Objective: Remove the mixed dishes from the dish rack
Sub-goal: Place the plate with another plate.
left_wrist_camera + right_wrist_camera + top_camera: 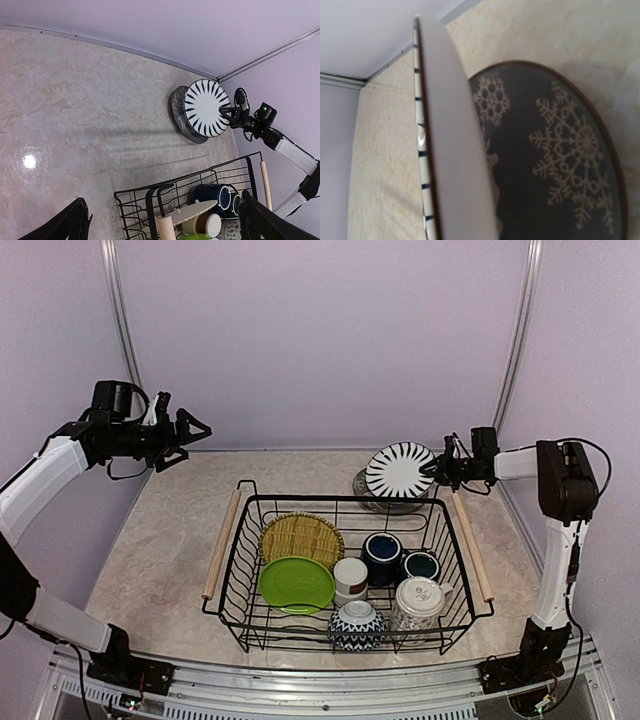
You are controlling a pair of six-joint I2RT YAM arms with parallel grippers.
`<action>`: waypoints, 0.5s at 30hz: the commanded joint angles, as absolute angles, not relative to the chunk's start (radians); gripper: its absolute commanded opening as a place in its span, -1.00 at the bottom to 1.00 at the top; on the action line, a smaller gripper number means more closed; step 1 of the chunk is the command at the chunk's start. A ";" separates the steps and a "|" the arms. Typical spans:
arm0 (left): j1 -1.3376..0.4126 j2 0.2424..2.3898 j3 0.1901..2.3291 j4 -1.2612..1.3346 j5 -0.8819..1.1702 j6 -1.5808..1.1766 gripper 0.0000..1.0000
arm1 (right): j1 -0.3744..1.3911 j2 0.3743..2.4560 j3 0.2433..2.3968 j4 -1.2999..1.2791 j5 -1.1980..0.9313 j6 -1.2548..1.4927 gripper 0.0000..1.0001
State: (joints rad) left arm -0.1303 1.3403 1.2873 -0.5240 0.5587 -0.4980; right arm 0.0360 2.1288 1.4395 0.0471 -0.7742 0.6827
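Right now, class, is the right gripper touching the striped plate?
Touching. The left wrist view shows the right gripper shut on the rim of the striped plate, holding it at a tilt.

The striped plate is black and white; the snowflake plate looks dark grey (cream flakes).

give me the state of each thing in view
right fingers, shut on striped plate
left fingers, open, empty
striped plate, tilted, held
grey plate, flat on table
rack, on table, loaded
yellow plate, leaning in rack
green plate, tilted in rack
blue mug, mouth up in rack
teal mug, mouth up in rack
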 commanded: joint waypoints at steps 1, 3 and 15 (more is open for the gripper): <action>-0.133 1.344 1.298 -0.519 0.561 -0.494 0.98 | 0.062 2.144 1.498 0.136 -0.838 0.697 -1.00; -0.134 1.342 1.298 -0.518 0.562 -0.494 0.98 | 0.065 2.152 1.500 0.132 -0.836 0.695 -1.00; -0.142 1.338 1.299 -0.522 0.560 -0.492 0.98 | 0.075 2.168 1.524 0.007 -0.769 0.590 -0.54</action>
